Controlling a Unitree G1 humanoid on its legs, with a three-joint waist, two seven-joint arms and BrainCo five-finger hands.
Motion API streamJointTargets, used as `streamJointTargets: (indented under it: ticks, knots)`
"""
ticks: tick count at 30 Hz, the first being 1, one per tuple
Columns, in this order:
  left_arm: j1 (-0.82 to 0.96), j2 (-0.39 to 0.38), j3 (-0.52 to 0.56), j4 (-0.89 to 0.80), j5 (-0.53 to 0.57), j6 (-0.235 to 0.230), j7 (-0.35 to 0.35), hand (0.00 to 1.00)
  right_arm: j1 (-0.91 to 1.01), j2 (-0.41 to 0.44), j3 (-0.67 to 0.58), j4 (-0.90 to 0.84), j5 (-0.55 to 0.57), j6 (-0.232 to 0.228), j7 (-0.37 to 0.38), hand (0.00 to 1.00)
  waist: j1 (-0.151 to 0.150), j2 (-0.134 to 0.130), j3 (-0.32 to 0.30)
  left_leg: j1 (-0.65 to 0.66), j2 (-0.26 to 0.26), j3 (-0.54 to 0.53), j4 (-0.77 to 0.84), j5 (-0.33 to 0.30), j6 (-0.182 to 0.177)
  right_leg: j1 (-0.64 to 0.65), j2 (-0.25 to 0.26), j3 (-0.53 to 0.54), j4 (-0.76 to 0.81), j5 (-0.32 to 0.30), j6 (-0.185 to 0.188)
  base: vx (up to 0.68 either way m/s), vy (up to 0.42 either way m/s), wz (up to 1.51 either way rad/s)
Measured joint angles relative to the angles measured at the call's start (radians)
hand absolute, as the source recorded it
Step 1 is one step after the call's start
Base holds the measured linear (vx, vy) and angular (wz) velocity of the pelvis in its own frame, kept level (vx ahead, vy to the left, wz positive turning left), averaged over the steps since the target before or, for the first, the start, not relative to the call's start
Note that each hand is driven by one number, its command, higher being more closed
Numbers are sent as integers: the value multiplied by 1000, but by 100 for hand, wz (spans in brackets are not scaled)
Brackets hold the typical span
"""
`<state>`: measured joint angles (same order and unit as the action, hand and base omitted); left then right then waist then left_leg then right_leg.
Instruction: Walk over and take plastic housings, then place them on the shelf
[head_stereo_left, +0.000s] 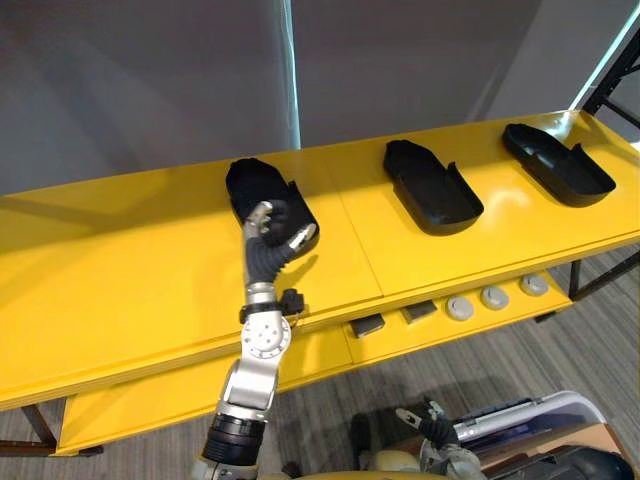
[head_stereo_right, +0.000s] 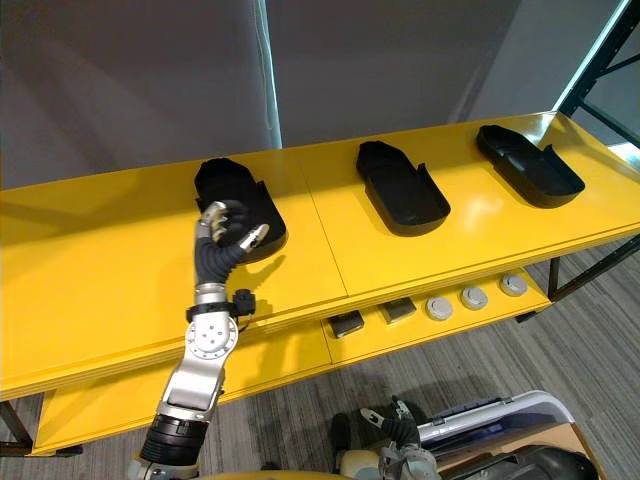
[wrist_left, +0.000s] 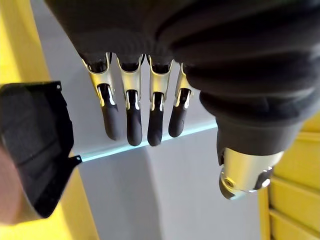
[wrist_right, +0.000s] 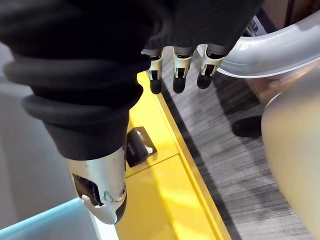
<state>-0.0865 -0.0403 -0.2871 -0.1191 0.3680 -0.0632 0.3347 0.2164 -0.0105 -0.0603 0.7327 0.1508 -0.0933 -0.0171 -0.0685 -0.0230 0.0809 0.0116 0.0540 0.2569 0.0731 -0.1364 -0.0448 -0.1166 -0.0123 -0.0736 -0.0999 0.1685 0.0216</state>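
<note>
Housings of black plastic are laid in a row on the upper shelf (head_stereo_left: 110, 260), a yellow board that runs across the frame from the left edge to the right edge. A grey wall (head_stereo_left: 130, 90) is seen behind it, along the top of the frame.

Left of centre, the left housing (head_stereo_left: 255, 185) is set on the shelf, open side up. The left hand (head_stereo_left: 272, 228) is raised from the lower left and held over the near end of this housing. In the left wrist view its fingers (wrist_left: 134, 120) are seen straight in a row with the thumb (wrist_left: 245, 170) apart from them. Nothing is clasped between them, and the housing is seen off to one side. Whether the fingertips are touching the plastic cannot be told.

Right of centre, the middle housing (head_stereo_left: 432, 188) is laid on the same shelf. The right housing (head_stereo_left: 558, 165) is laid in the upper right, and the three are well apart from one another.

Below the front edge, a lower shelf (head_stereo_left: 320, 355) is seen, also yellow. On it, right of centre, two dark blocks (head_stereo_left: 368, 325) and three grey discs (head_stereo_left: 494, 296) are lined up.

At the bottom, right of centre, the right hand (head_stereo_left: 428, 420) is held low over the grey floor (head_stereo_left: 480, 365). Its fingers are relaxed and spread, and nothing is held in it.
</note>
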Motion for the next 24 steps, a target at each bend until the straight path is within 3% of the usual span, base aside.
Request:
streamJointTargets:
  ticks: [8, 24]
  knots:
    - [-20, 5, -34, 239, 41, 12, -27, 100, -13, 1, 3, 0, -1, 0, -3, 0, -5, 0, -2, 15, 2, 28, -5, 1, 6, 4, 3, 18, -1, 9, -10, 14, 30, -8]
    - [-79, 48, 89, 345, 105, 39, 39, 100, -57, 3, 3, 34, -3, 0, -6, 0, -27, -1, -4, 2, -1, 47, -25, 2, 7, -29, 9, 41, -5, 12, -12, -1, 15, -5]
